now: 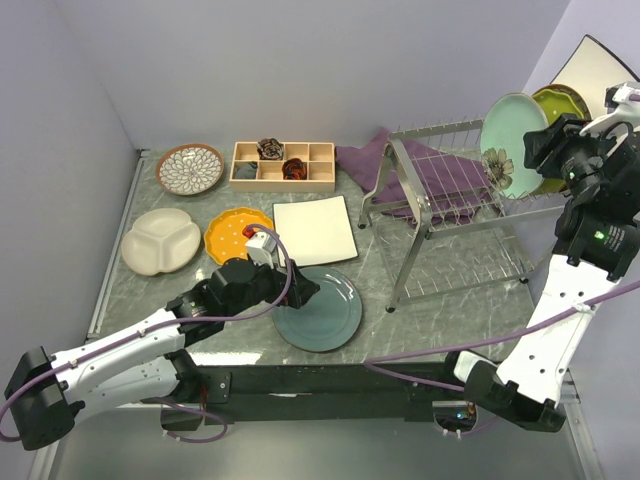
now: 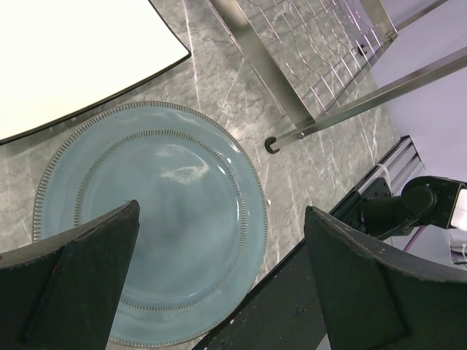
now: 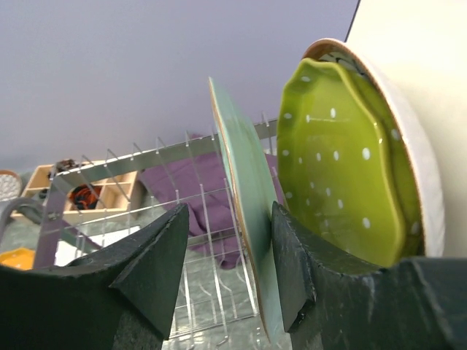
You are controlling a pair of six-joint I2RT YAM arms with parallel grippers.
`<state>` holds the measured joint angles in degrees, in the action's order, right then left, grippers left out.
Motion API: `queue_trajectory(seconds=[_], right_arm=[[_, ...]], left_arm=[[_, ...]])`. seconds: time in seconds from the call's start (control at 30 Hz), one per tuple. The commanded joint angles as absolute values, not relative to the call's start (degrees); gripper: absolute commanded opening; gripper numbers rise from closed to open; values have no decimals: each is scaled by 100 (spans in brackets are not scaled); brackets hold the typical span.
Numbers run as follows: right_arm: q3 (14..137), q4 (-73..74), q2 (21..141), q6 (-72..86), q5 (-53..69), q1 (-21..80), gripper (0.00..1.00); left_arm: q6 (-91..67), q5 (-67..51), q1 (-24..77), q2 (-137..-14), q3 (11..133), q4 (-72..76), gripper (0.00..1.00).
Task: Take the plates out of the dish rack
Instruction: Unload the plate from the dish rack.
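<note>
The dish rack (image 1: pixel 450 215) stands at the right of the table. At its right end a pale green floral plate (image 1: pixel 512 140) stands upright, and a yellow-green dotted plate (image 1: pixel 555 110) stands behind it. My right gripper (image 3: pixel 230 219) straddles the pale green plate (image 3: pixel 244 175). Its right pad touches the plate's back and a gap shows at the left pad, so it is open. My left gripper (image 2: pixel 221 211) hangs wide open over a teal plate (image 2: pixel 160 189) lying flat on the table. A white square plate (image 1: pixel 315 230), an orange scalloped plate (image 1: pixel 238 235), a cream divided plate (image 1: pixel 160 242) and a petal-patterned plate (image 1: pixel 190 168) lie to the left.
A wooden compartment tray (image 1: pixel 283 165) sits at the back. A purple cloth (image 1: pixel 400 165) lies under and behind the rack. A brown-rimmed white plate (image 3: pixel 423 182) stands behind the yellow-green plate (image 3: pixel 336 168). A rack leg (image 2: pixel 292 109) ends close to the teal plate.
</note>
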<state>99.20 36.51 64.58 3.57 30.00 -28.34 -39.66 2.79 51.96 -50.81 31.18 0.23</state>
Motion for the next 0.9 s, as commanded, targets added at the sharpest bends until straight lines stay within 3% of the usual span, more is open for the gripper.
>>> queue_trajectory(seconds=[0.0,0.17,0.5,0.87], right_arm=[[10098,3366,6574,53,2839,-2734,55],[10362,3753,6908,-220,2961,-2698,52],[9706,3675,6742,-562,2505,-2470,50],[9545,3551,6803,-589,2865,-2470,46]], left_arm=[[-3902,193,5221,-4992,3120,272,100],[-3902,229,5221,-4957,3103,272,99],[-3902,220,5221,-5027,3103,281,99],[-3902,246,5221,-5010,3103,281,99]])
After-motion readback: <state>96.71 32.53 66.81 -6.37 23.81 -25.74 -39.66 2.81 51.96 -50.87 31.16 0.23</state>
